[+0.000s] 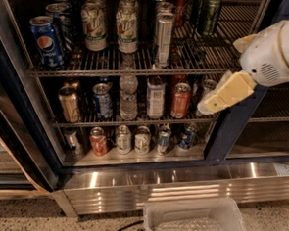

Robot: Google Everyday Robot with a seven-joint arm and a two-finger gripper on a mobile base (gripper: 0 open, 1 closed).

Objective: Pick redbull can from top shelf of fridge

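Tool [223,95], state unclear, well right of redbull can [163,37] on top shelf [88,68]

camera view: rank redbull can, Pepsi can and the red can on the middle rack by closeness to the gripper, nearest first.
The gripper hangs at the right side of the fridge opening, at about the height of the top shelf's front edge.
1. Red can: middle rack, just left of the gripper.
2. Redbull can: top shelf, up and to the left.
3. Pepsi can: far left of the top shelf.

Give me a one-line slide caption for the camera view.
Gripper hangs at the right of the fridge, level with the edge of the top shelf where the redbull can stands upright.
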